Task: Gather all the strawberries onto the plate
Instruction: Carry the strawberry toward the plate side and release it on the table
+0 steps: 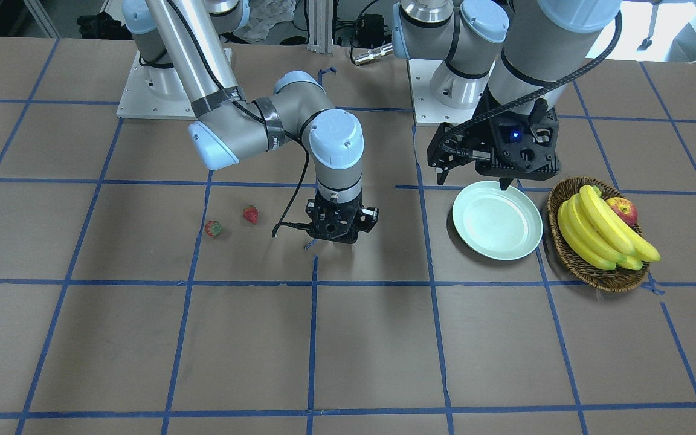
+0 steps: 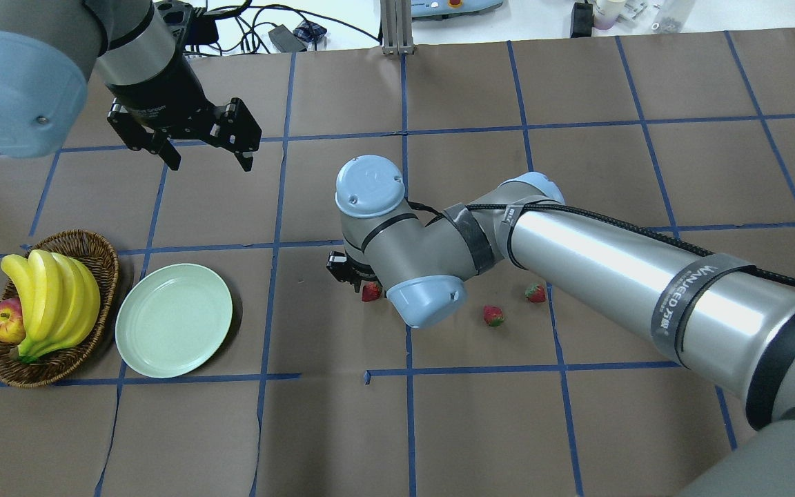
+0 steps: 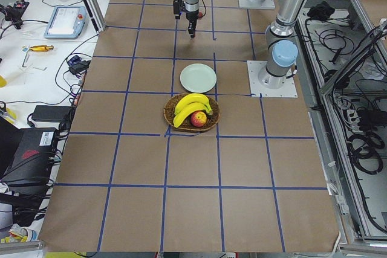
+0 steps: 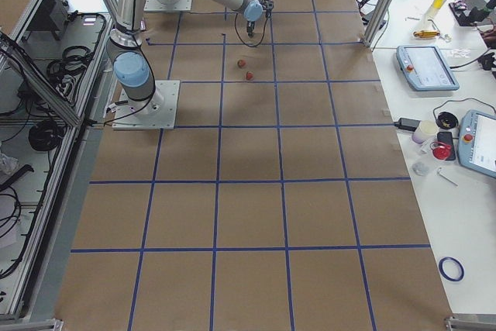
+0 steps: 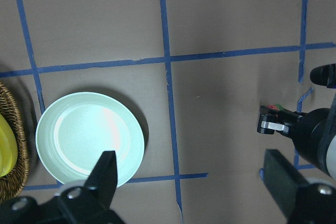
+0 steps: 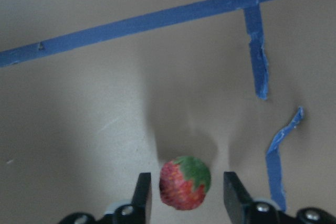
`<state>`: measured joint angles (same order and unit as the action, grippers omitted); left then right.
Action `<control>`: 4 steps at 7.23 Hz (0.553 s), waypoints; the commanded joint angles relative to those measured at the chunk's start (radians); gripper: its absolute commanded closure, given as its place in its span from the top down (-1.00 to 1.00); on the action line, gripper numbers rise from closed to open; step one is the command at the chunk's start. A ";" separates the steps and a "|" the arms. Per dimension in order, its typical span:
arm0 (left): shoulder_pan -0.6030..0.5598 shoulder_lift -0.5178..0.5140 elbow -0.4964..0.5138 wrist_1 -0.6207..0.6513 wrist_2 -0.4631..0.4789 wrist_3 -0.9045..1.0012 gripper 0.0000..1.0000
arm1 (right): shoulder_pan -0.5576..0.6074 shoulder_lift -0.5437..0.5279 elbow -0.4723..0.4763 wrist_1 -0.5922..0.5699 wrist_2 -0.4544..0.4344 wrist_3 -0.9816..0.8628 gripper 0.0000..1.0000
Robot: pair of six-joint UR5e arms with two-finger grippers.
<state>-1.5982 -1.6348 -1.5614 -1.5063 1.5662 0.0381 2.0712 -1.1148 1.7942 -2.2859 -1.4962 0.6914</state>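
Bananas point(image 2: 52, 297) and an apple point(image 2: 4, 323) are held in the wicker basket point(image 2: 106, 266) just beside the plate point(image 2: 173, 330); three strawberries point(image 2: 493, 315) are noted on the tabletop point(image 2: 480, 428), one flanked by half-open right jaws, left jaws spread wide.

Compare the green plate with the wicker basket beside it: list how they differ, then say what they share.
The plate is smooth, pale mint green and shallow; the basket is brown woven wicker with deeper walls. The plate is empty, while the basket holds bananas and an apple. Both are roundish and sit side by side on the table.
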 commanded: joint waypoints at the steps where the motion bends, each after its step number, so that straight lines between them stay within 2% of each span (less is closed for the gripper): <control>1: 0.000 -0.004 -0.002 0.005 -0.005 -0.001 1.00 | -0.099 -0.100 0.016 0.099 -0.022 -0.137 1.00; 3: 0.000 -0.005 -0.002 0.005 -0.005 -0.007 1.00 | -0.260 -0.213 0.072 0.234 -0.051 -0.401 1.00; 4: -0.002 -0.007 -0.006 0.005 -0.006 -0.016 1.00 | -0.326 -0.246 0.120 0.253 -0.093 -0.506 1.00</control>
<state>-1.5988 -1.6399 -1.5645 -1.5018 1.5614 0.0307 1.8381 -1.3053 1.8615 -2.0838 -1.5468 0.3402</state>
